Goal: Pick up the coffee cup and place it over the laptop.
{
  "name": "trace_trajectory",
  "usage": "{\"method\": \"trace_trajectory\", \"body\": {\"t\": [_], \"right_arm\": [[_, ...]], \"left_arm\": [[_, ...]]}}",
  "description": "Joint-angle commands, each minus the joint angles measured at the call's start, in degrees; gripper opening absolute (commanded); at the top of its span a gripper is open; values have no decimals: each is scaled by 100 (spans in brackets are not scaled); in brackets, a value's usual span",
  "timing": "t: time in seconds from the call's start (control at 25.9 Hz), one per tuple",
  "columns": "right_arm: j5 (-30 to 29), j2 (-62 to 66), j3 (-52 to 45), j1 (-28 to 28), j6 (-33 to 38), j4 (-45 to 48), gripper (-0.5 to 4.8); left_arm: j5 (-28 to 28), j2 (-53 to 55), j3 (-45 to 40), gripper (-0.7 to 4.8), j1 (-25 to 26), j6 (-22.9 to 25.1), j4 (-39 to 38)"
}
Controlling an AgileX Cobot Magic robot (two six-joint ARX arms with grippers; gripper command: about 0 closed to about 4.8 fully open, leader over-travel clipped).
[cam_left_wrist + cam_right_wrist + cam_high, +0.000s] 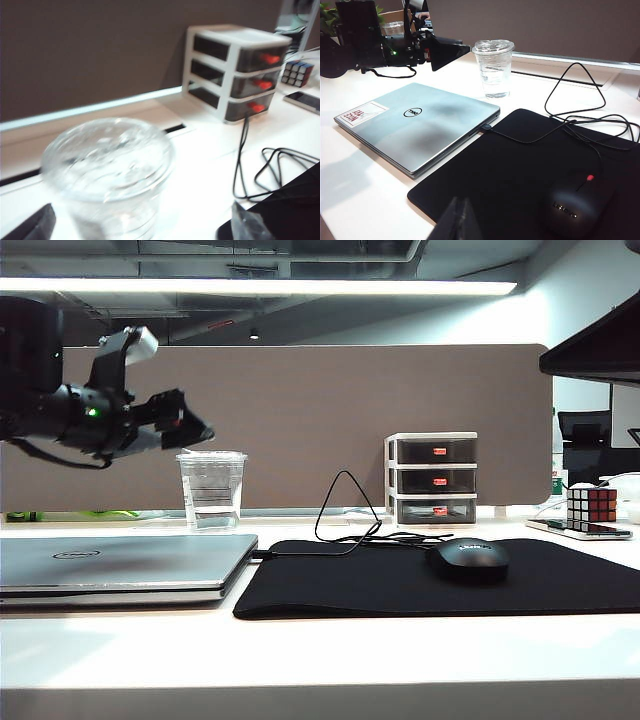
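White desk against a brown partition, office ceiling lights above. Exterior view: the coffee cup (211, 490) stands upright on the desk just behind the far corner of the closed laptop (120, 565), not on it; the black mouse pad (440, 580) with its mouse (468, 558) lies on the other side of the laptop. The left gripper (185, 425) hangs in the air just beside the cup's lid, on the side away from the three-drawer organizer (432, 478), fingers pointing at the rim. Left wrist view, blurred: the cup (107, 170) fills the near field, dead ahead between two dark fingertips (32, 225) that stand wide apart, one to either side — nothing gripped. Right wrist view: the cup (493, 67) again behind the laptop (417, 125), the left gripper (447, 52) level with its lid and close by; of the right gripper (457, 220) only one dark tip shows, over the mouse pad's near edge, well apart from the cup — jaw state cannot be told. Judgement: left arm is much nearer; cup axis vertical, so a sideways approach a little lower suits.
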Motion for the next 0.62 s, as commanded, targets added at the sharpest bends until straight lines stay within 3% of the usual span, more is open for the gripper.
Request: {"method": "trace_trajectory", "body": {"t": [0.04,0.19,0.31,0.62], "right_arm": [[-7,0,31,7,-17,31,-5],[-4,0,31,7,-17,-74,-5],[-4,0,31,9,-17,-120,-5],[-7,2,31,9,-17,-122,-5]], "left_arm": [[-636,-39,2,479,85,20,188],[-1239,-37,2,479,85,24,142],[-1375,-37,0,457,94,-4,103],[-671,289,17,479,210,431,94]]}}
